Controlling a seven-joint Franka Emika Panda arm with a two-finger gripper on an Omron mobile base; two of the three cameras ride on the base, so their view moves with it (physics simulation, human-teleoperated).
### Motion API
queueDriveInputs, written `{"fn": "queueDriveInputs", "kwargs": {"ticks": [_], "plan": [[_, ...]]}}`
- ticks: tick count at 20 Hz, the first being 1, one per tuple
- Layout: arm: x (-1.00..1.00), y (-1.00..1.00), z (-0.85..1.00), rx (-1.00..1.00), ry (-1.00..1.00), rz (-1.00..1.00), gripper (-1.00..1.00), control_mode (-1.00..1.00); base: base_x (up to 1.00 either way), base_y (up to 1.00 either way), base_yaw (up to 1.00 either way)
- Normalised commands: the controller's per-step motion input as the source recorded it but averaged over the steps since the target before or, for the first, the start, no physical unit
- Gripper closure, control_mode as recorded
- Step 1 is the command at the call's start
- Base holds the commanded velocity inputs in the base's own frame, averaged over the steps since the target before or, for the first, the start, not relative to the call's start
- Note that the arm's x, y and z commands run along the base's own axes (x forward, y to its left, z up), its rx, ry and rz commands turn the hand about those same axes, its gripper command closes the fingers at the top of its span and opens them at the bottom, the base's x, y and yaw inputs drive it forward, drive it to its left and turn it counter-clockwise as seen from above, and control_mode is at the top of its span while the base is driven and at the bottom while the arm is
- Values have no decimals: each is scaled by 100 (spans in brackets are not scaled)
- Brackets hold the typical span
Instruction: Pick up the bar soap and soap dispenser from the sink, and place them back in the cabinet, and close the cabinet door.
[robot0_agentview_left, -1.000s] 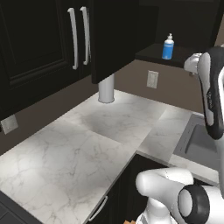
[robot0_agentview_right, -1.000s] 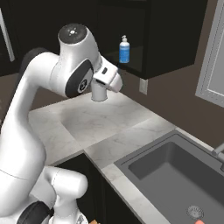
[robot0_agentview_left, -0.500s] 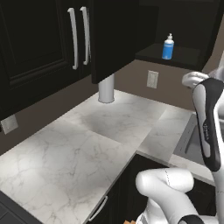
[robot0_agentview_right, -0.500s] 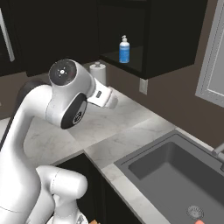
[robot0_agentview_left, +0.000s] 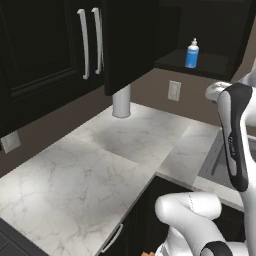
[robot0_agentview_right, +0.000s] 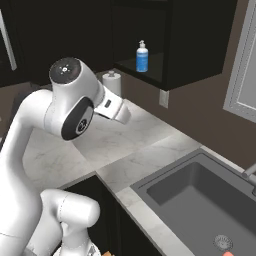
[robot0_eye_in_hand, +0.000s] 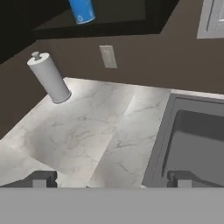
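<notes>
Smooth white-veined marble counter (robot0_agentview_left: 100, 165), matt dark grey sink (robot0_agentview_right: 200, 200), brushed silver metal cabinet handles (robot0_agentview_left: 84, 44).

White marble-patterned countertop (robot0_agentview_left: 100, 165) with faint grey veining, running along a flat brown wall (robot0_agentview_right: 200, 95) and turning a corner. Below it — dark base cabinets, one with a slim silver pull handle (robot0_agentview_left: 111, 239). A white rectangular wall outlet plate (robot0_agentview_left: 174, 90) is set in the brown wall just above the countertop; a second pale plate (robot0_agentview_left: 10, 141) sits further left. A white paper towel roll (robot0_eye_in_hand: 49, 78) stands upright on the marble near the wall. At right, a grey-framed window (robot0_agentview_right: 242, 65). Lighting is soft and even.
</notes>
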Motion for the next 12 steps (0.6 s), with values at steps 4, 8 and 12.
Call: {"fn": "queueDriveInputs", "kwargs": {"ticks": [4,8,12], "plan": [[-17,4,10,0,25,0,-100,-100,0,0,0],[-26,1,0,0,18,2,-100,-100,0,0,0],[-38,1,-13,0,11,4,-100,-100,0,0,0]]}}
